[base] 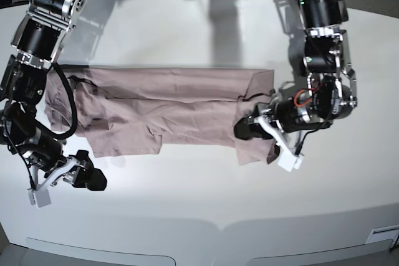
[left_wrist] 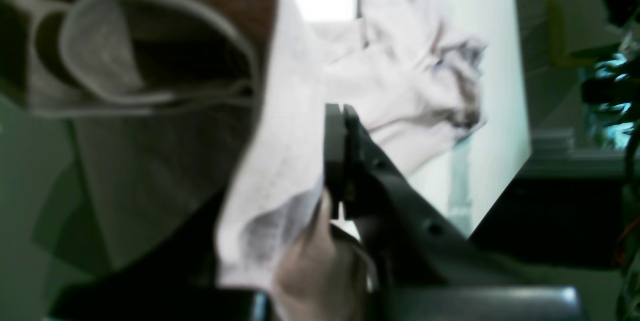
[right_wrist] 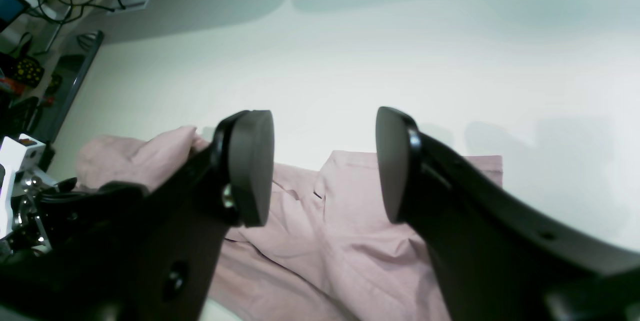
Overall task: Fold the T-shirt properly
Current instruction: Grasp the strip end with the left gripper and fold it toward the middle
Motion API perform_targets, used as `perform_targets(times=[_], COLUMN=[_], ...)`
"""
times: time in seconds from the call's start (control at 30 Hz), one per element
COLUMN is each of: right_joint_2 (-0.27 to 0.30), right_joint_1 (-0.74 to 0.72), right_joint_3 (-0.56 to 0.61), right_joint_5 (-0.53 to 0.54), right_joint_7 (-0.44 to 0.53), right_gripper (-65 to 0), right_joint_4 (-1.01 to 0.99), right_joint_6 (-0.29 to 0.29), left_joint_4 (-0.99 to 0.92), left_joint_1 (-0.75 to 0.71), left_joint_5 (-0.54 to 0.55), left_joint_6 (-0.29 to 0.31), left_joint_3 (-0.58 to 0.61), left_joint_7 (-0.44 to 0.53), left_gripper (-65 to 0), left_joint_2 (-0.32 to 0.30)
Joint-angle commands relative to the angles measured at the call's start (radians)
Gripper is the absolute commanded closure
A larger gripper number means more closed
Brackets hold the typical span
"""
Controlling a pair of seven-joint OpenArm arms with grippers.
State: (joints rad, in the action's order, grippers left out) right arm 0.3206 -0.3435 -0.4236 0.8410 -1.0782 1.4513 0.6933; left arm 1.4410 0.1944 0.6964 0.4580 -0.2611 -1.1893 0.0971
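The dusty-pink T-shirt (base: 168,110) lies lengthwise across the middle of the white table, folded into a long band with wrinkles. My left gripper (base: 244,130) is at the shirt's right end and is shut on a fold of the T-shirt (left_wrist: 280,161), with the black fingers (left_wrist: 345,151) pressed together and cloth draped beside them. My right gripper (base: 96,180) hovers over bare table just in front of the shirt's left end. In the right wrist view this right gripper (right_wrist: 325,166) stands open with nothing between its pads, and the T-shirt (right_wrist: 325,241) lies beyond it.
The white table (base: 199,216) stretches in front of the shirt to its front edge. Cables and a screen (right_wrist: 10,6) sit off the table's front right corner. Both arms' black links rise from the back corners.
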Motion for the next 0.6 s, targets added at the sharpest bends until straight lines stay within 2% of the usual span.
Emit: perform_targets(times=[0.0, 0.1, 0.23, 0.4, 0.57], right_joint_2=[0.014, 0.014, 0.014, 0.014, 0.014], right_joint_1=[-0.028, -0.028, -0.027, -0.028, -0.027], right_joint_3=[-0.001, -0.001, -0.001, -0.001, -0.001], right_joint_5=[0.024, 0.024, 0.024, 0.024, 0.024], right_joint_7=[0.023, 0.023, 0.023, 0.024, 0.023], right_gripper=[-33.0, -33.0, -33.0, -33.0, -33.0], right_joint_4=[0.018, 0.018, 0.018, 0.018, 0.018], right_joint_6=[0.005, 0.005, 0.005, 0.005, 0.005], left_joint_4=[0.018, 0.018, 0.018, 0.018, 0.018], left_joint_1=[0.024, 0.024, 0.011, -0.028, -0.047], left_joint_5=[0.021, 0.010, 0.009, 0.002, -0.079], left_joint_6=[0.005, 0.005, 0.005, 0.005, 0.005], left_joint_3=[0.000, 0.002, 0.051, 0.129, 0.211], left_joint_7=[0.023, 0.026, 0.036, 0.122, 0.213], left_gripper=[0.0, 0.0, 0.0, 0.0, 0.0], left_joint_2=[0.016, 0.053, 0.053, 0.053, 0.052])
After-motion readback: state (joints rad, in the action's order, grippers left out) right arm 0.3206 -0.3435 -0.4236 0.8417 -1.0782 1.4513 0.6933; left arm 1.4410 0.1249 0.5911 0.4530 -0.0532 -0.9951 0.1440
